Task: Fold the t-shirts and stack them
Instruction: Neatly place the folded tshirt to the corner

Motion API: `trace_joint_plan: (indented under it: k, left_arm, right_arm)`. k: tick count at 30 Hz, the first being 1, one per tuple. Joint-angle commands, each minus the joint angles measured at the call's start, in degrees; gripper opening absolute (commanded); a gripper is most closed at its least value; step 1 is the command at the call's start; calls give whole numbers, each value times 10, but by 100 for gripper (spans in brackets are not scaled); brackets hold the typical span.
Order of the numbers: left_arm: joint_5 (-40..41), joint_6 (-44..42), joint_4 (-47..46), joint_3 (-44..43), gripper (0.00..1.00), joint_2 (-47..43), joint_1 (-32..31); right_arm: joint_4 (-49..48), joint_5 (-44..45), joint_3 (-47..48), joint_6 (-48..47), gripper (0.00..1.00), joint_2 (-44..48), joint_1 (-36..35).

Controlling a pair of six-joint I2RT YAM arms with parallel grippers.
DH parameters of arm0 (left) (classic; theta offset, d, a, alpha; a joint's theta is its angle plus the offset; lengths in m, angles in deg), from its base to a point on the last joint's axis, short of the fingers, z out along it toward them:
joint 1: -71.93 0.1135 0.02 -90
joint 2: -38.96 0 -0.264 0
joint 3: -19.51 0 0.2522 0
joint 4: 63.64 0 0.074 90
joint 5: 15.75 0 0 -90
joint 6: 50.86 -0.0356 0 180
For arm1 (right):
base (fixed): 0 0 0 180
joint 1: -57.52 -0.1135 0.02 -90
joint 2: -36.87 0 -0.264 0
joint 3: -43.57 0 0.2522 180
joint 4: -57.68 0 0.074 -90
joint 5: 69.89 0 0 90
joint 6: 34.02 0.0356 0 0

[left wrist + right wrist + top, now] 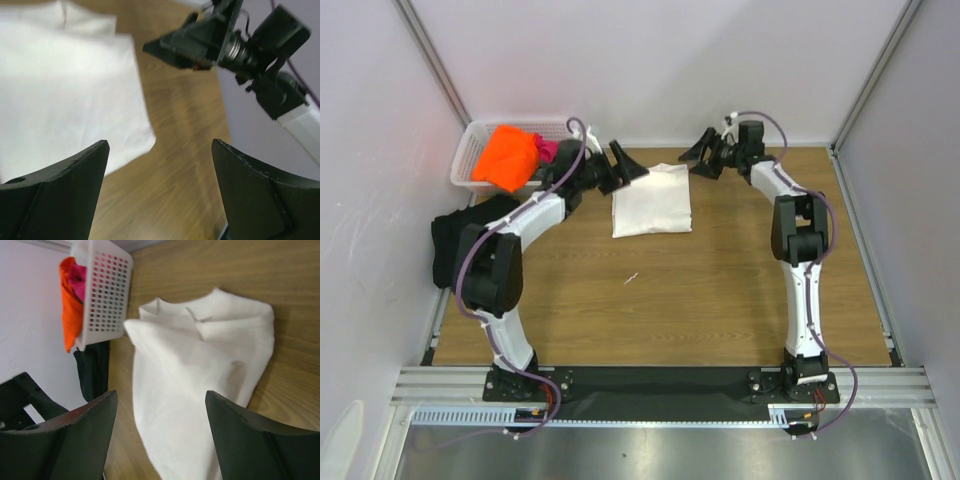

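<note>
White tee [652, 200] lies folded on the wooden worktop [720, 300], near the middle of the far edge. At its far-left corner the left fingers [628, 165] stand wide apart with nothing between them. Near its far-right corner the right fingers [698, 158] are also spread and hold nothing. At the far-left corner sits a white basket [470, 170] holding an orange tee [507, 157] and a pink tee [548, 150]. By the left edge a black tee [445, 240] lies folded.
</note>
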Motion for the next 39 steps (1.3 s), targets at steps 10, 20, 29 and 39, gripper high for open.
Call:
trace_joint_plan:
  k: [10, 20, 29, 39]
  left_arm:
    - [24, -30, 18, 92, 89, 27, -4]
    - [149, -146, 191, -39, 93, 22, 5]
    - [222, -126, 239, -144, 96, 138, 11]
    - [218, -92, 204, -167, 92, 190, 11]
  right_arm:
    - [19, 13, 125, -31, 78, -94, -14]
    - [143, 35, 134, -122, 84, 21, -5]
    - [240, 165, 9, -175, 91, 133, 10]
    - [245, 164, -54, -173, 91, 161, 10]
